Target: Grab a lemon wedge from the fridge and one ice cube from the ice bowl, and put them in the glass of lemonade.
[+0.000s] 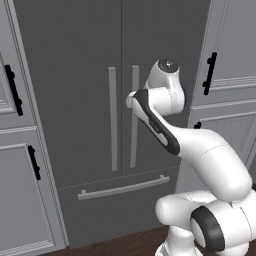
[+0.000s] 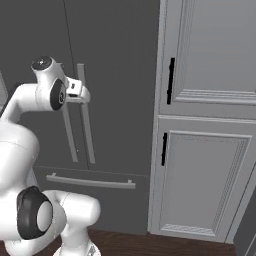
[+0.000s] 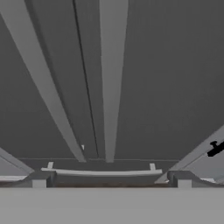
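Facing the fridge (image 1: pixel 75 100), the white arm (image 1: pixel 200 150) reaches up from 5 o'clock in the left base view toward the pair of long grey bar handles at the middle of the doors. Both doors are shut, and the seam between them runs straight up toward 12 o'clock. The right door handle (image 1: pixel 134 117) stands just beside the arm's wrist, which covers part of it; the left door handle (image 1: pixel 113 120) stands clear at its 9 o'clock side. Below them, at 6 o'clock, the drawer handle (image 1: pixel 122 188) lies crosswise on the bottom drawer.

In the right base view the arm rises from 8 o'clock and the hand sits against the handles at about 10 o'clock; the gripper (image 2: pixel 84 95) is close to the right door handle there, and whether it touches cannot be told. Panelled grey cabinets (image 2: pixel 210 125) with black handles fill the 3 o'clock side.

In the hand view the two finger tips (image 3: pixel 39 180) stand wide apart at 7 and 5 o'clock with nothing between them, so the hand is open and empty. Both bar handles run from 11 and 12 o'clock down past the centre, and the drawer handle lies across just above the tips.
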Available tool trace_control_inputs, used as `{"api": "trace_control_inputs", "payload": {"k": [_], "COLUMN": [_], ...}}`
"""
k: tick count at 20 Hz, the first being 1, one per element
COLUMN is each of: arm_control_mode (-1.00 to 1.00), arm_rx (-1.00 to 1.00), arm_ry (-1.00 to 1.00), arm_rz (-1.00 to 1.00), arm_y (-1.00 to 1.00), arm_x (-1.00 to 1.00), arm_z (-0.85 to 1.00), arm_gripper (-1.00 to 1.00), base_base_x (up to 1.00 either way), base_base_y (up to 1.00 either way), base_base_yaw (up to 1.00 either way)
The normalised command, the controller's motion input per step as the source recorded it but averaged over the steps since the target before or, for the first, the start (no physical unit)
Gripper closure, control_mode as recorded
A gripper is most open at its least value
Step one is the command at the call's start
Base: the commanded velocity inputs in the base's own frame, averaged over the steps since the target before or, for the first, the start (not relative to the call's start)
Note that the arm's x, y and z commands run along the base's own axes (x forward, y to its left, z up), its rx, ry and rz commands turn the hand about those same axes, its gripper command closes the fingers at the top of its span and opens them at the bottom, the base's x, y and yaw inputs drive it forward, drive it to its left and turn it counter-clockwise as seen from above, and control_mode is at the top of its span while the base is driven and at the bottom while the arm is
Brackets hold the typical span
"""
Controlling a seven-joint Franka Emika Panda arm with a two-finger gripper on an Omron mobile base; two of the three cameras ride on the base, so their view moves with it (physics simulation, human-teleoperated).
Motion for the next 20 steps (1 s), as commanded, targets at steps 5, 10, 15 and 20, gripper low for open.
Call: {"api": "trace_control_inputs", "payload": {"k": [5,10,15,20], "arm_control_mode": [-1.00,-1.00,-1.00,-1.00], "arm_rx": [0.00,0.00,0.00,0.00], "arm_ry": [0.00,0.00,0.00,0.00], "arm_rz": [0.00,0.01,0.01,0.00], "arm_y": [-0.04,-0.05,0.00,0.02], "arm_x": [0.66,0.59,0.40,0.44], "arm_z": [-0.36,-0.10,-0.26,-0.22], "arm_gripper": [-1.00,-1.00,-1.00,-1.00], "base_base_x": [0.00,0.00,0.00,0.00], "base_base_y": [0.00,0.00,0.00,0.00], "base_base_yaw": [0.00,0.00,0.00,0.00]}}
